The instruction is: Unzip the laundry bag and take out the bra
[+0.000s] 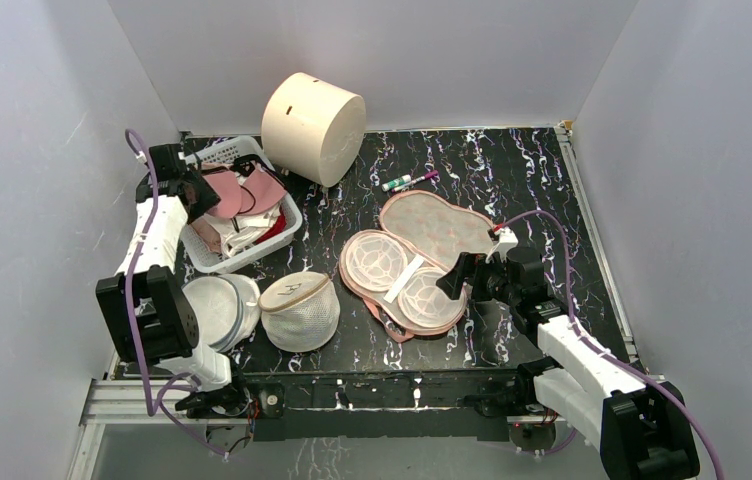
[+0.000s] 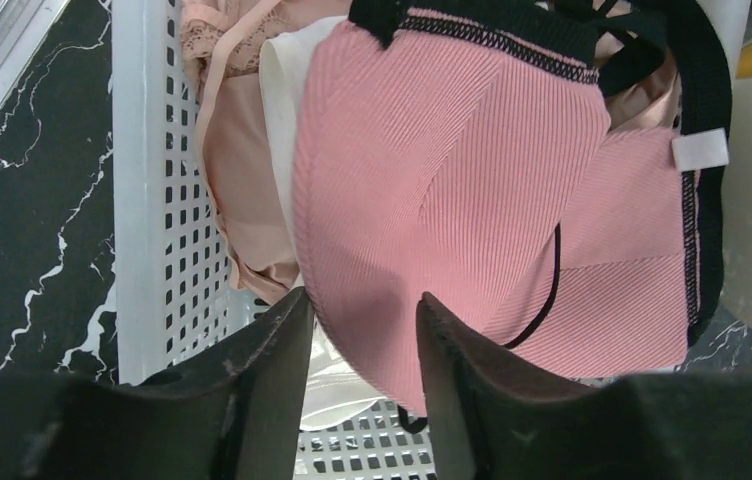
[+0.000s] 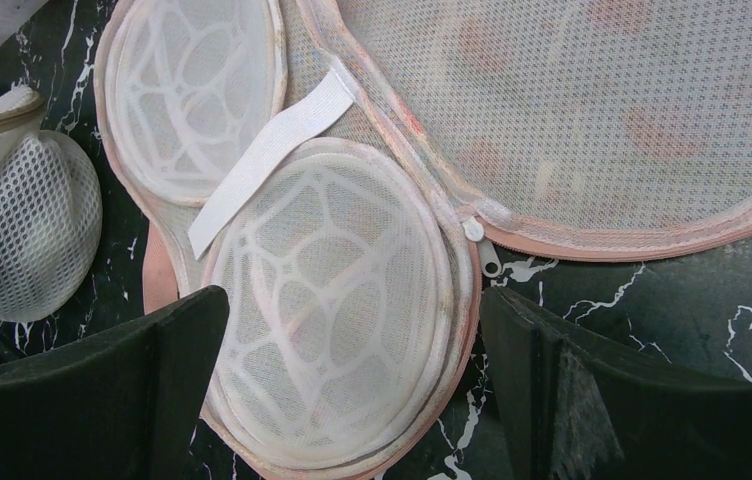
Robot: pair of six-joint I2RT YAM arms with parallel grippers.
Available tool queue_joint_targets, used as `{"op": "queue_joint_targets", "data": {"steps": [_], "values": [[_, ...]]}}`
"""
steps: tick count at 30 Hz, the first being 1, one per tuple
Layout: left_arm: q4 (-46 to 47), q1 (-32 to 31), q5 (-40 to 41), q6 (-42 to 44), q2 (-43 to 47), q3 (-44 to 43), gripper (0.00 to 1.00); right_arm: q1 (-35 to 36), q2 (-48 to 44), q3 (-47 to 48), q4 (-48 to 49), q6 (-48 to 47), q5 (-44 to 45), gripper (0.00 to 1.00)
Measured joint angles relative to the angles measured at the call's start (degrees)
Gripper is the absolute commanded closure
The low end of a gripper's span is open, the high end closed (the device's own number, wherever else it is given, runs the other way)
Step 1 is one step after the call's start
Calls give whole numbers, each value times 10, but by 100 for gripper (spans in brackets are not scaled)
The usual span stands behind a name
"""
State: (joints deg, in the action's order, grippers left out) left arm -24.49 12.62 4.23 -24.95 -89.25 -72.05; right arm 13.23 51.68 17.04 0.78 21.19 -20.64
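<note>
The laundry bag [image 1: 440, 226] lies unzipped and spread open in the middle of the table. Its pale lining, two white mesh cup frames and a white elastic strap [image 3: 267, 155] show, and its zip pull [image 3: 490, 262] lies at the hinge. No bra is inside it. The pink bra [image 1: 252, 190] with black edging lies in the white basket [image 1: 285, 226] at the back left. My left gripper [image 1: 197, 195] is open just above it; in the left wrist view the bra's cup [image 2: 452, 180] edge sits between the fingers [image 2: 362, 300]. My right gripper [image 1: 457, 280] is open and empty over the bag's near cup [image 3: 352, 300].
The basket [image 2: 137, 200] also holds beige and white garments. Two white mesh dome bags [image 1: 299, 310] [image 1: 217, 305] sit at the front left; one shows in the right wrist view [image 3: 12, 220]. A cream cylinder [image 1: 312, 125] stands at the back. Markers [image 1: 407, 181] lie behind the bag.
</note>
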Motion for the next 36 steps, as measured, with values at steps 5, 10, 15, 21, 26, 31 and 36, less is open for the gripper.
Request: {"op": "queue_joint_targets", "data": {"steps": [5, 10, 15, 21, 26, 31, 36], "values": [[5, 0, 16, -2, 10, 1, 32, 0, 1, 0, 4, 0, -2, 2], [5, -18, 70, -2, 50, 1, 13, 0, 6, 0, 8, 0, -3, 2], [12, -106, 150, 27, 72, -2, 14, 0, 6, 0, 8, 0, -3, 2], [40, -158, 125, 70, 62, -3, 50, 0, 8, 0, 8, 0, -3, 2], [63, -153, 39, 91, -3, -16, 67, 0, 10, 0, 8, 0, -3, 2], [83, -146, -34, 96, -76, -17, 73, 0, 13, 0, 8, 0, -3, 2], [80, -119, -51, 86, -117, -12, 75, 0, 13, 0, 8, 0, -3, 2]]}}
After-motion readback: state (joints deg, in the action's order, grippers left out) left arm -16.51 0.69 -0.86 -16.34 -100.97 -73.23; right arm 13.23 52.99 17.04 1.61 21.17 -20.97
